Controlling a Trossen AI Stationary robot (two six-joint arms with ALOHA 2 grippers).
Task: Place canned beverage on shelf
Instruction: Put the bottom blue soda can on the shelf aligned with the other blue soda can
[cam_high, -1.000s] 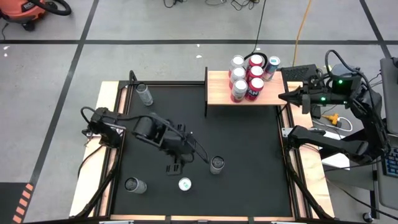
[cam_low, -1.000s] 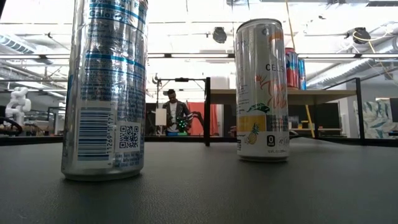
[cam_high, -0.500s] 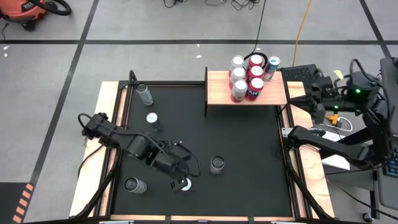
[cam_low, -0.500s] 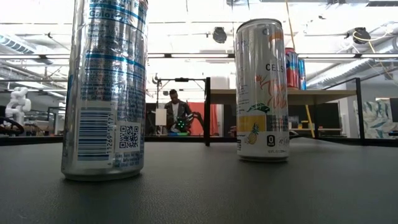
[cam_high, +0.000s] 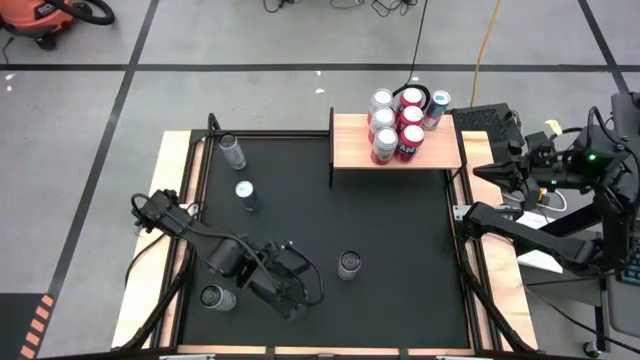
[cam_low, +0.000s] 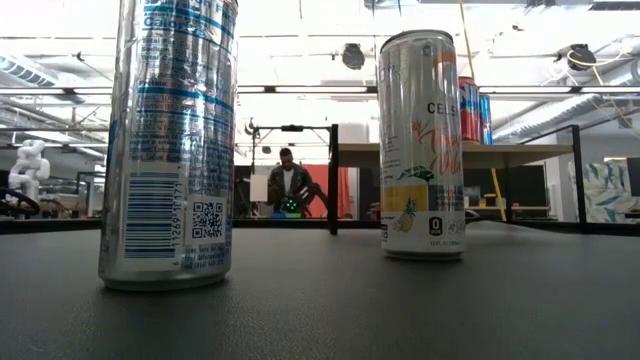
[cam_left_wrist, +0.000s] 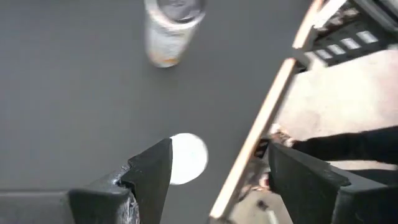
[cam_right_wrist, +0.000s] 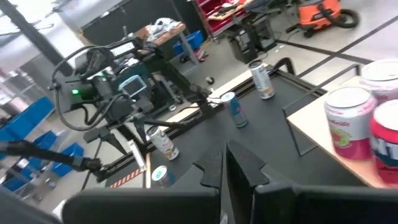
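Observation:
The shelf (cam_high: 440, 150), a light-wood board on a black frame, stands at the table's far right and bears several cans (cam_high: 398, 125). My left gripper (cam_high: 297, 300) is open over the black table near its near edge. It points down over a standing can whose white top (cam_left_wrist: 186, 158) shows between its fingers, close to one of them; I cannot tell if they touch. Another can (cam_high: 348, 265) stands just to the right. My right gripper (cam_high: 490, 168) is shut and empty, off the table's right edge beside the shelf.
Three more cans stand on the black table: far left (cam_high: 232, 152), left of middle (cam_high: 245, 195), near left (cam_high: 215, 297). The low view shows two cans close up (cam_low: 170, 140), (cam_low: 422, 145). A person (cam_low: 288, 185) stands beyond the table.
My left gripper has moved toward the table's near edge and now covers the white-topped can there. Its arm has swung off the can left of middle. My right gripper has drawn back from the shelf toward the right, past the table's edge.

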